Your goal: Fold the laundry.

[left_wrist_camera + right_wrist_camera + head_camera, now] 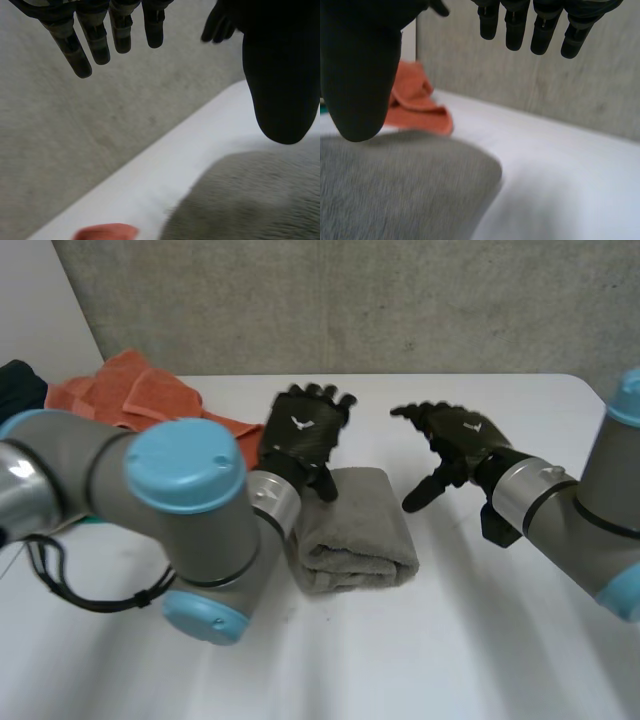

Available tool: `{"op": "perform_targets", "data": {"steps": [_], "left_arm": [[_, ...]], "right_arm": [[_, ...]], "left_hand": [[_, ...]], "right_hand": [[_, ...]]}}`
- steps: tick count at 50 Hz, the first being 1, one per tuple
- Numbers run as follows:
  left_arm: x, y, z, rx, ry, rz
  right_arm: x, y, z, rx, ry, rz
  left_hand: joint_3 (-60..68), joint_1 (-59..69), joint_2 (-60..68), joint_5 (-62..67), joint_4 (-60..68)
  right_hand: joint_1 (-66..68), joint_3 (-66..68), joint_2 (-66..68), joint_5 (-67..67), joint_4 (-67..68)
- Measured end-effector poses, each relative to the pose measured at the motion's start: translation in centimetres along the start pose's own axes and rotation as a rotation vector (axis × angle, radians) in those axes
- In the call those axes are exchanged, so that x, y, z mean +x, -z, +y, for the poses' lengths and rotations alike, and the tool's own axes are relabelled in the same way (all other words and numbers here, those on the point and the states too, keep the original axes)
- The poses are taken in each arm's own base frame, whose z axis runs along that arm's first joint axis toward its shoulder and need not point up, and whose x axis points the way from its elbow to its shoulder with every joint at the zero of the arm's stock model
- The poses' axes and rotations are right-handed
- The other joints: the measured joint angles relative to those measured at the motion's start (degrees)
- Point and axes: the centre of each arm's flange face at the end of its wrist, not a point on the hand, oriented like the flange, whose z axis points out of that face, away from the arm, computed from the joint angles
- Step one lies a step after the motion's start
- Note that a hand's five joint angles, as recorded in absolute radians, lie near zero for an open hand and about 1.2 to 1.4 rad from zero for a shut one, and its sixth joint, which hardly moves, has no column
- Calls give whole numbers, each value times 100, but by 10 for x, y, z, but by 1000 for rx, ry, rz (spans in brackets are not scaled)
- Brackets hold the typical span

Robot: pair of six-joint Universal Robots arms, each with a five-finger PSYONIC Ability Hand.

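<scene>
- You see the grey folded terry towel (355, 530) lying in a thick bundle near the middle of the white table (450, 650).
- Your left hand (305, 435) hovers over the towel's far end, its fingers (80, 50) straight and spread and holding nothing. Its thumb (280, 75) hangs above the grey pile (250, 200).
- Your right hand (455, 440) is just beside the towel, towards the table's right edge. Its fingers (540, 25) are loosely extended and it is empty.
- A crumpled orange towel (130, 390) lies at the far left corner.
- A dark garment (18, 385) sits beside the orange towel at the left edge.
</scene>
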Motion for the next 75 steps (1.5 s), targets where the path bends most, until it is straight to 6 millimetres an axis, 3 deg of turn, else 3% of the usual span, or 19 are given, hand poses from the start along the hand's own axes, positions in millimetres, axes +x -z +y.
{"op": "perform_targets", "data": {"steps": [6,13,19,23,29,36,40,44,51,62,70,75], "left_arm": [[9,-9,30,-143,-17,6],[2,4,62,-359,-67,-64],[0,15,75,-440,-97,-81],[0,18,77,-454,-117,-75],[-5,17,64,-417,-130,-79],[-24,15,13,-273,-93,-105],[-30,21,-13,-200,-73,-68],[-31,28,-26,-157,-58,4],[-30,35,-26,-141,-31,152],[-28,39,-16,-167,-16,198],[-28,39,-15,-170,-16,195],[-29,39,-15,-169,-16,195]], "right_arm": [[3,-23,27,-151,5,-45],[0,-41,53,-224,45,-90],[-6,-49,73,-258,158,-88],[-5,-50,75,-261,247,-47],[-6,-42,55,-218,309,-2],[-5,-22,32,-135,254,62],[-4,-9,33,-98,161,103],[-5,3,42,-85,60,119],[-12,13,70,-110,-129,92],[-29,-3,110,-191,-275,-20],[-30,-15,115,-177,-269,-33],[-33,-23,115,-158,-245,-41]], "left_hand": [[0,0,0,0,0],[0,0,0,0,0],[0,0,0,0,0],[0,0,0,0,0],[0,0,0,0,0],[0,0,0,0,0],[0,0,0,0,0],[0,0,0,0,0],[0,0,0,0,0],[0,0,0,0,0],[0,0,0,0,0],[0,0,0,0,0]], "right_hand": [[0,0,0,0,0],[0,0,0,0,4],[135,265,171,243,344],[550,585,562,453,662],[620,638,567,621,717],[532,553,553,438,601],[40,60,64,-1,106],[28,7,31,-1,25],[28,7,31,0,25],[258,279,289,270,351],[2154,2423,2440,2305,2437],[3970,4520,4667,4538,4557]]}}
